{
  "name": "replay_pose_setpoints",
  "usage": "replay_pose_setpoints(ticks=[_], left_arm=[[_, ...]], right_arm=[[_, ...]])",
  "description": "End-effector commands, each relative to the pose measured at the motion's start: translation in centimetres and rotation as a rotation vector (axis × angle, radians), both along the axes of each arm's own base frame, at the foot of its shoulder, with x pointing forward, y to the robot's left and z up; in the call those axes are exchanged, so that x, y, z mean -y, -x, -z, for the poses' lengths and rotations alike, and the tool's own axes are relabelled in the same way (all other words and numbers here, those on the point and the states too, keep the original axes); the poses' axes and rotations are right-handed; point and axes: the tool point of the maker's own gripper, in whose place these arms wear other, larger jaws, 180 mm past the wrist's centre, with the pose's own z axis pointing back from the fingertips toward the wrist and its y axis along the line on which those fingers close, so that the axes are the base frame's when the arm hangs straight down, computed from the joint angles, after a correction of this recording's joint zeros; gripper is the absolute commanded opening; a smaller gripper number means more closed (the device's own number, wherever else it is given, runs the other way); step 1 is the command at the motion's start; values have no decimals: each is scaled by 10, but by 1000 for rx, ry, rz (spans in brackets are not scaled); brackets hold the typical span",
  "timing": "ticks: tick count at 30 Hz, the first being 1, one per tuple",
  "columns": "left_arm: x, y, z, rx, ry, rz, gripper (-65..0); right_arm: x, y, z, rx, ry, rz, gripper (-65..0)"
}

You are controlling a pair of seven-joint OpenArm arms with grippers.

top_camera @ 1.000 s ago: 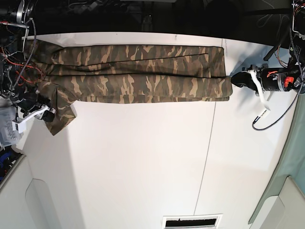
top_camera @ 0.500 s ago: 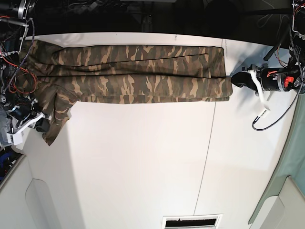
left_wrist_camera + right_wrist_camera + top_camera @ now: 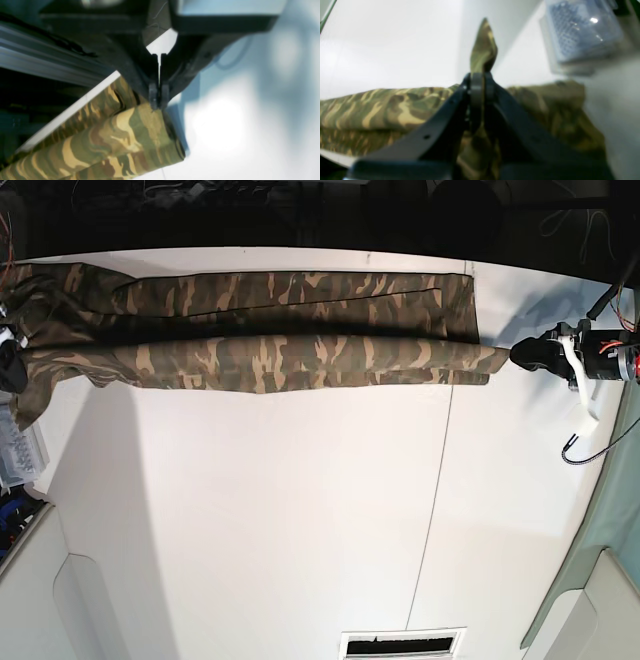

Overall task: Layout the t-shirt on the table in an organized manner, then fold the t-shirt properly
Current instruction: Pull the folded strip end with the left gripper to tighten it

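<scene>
The camouflage t-shirt (image 3: 280, 350) is stretched in a long band across the far part of the white table (image 3: 300, 520). At the band's right end, my left gripper (image 3: 518, 353) is shut on a corner of the cloth. The left wrist view shows its fingertips (image 3: 153, 96) pinching the folded fabric edge (image 3: 120, 135) well above the table. My right gripper (image 3: 8, 365) sits at the base view's left edge, mostly cut off. Seen from the right wrist, it (image 3: 478, 82) is shut on a peak of fabric (image 3: 483, 47), with the rest of the shirt (image 3: 377, 110) below it.
A clear plastic box (image 3: 582, 32) with bluish contents stands beside the right gripper, at the table's left edge (image 3: 20, 445). A thin seam (image 3: 432, 510) crosses the tabletop. A slotted vent (image 3: 404, 644) lies at the near edge. Loose cables (image 3: 580, 445) hang from the left arm.
The right gripper has shut on the shirt's left end and moved left and back. The left gripper drew right. The near band of fabric is now pulled long and taut.
</scene>
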Motion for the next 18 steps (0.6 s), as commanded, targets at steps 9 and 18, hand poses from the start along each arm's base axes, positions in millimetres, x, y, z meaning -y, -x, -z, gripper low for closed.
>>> replay_pose_setpoints(ticks=[9, 18], left_arm=[[19, 8, -13, 50, -1, 91, -650], [27, 12, -3, 37, -13, 102, -397]], right_arm=[[10, 41, 26, -87, 45, 40, -650], [14, 53, 53, -146, -7, 95, -361]])
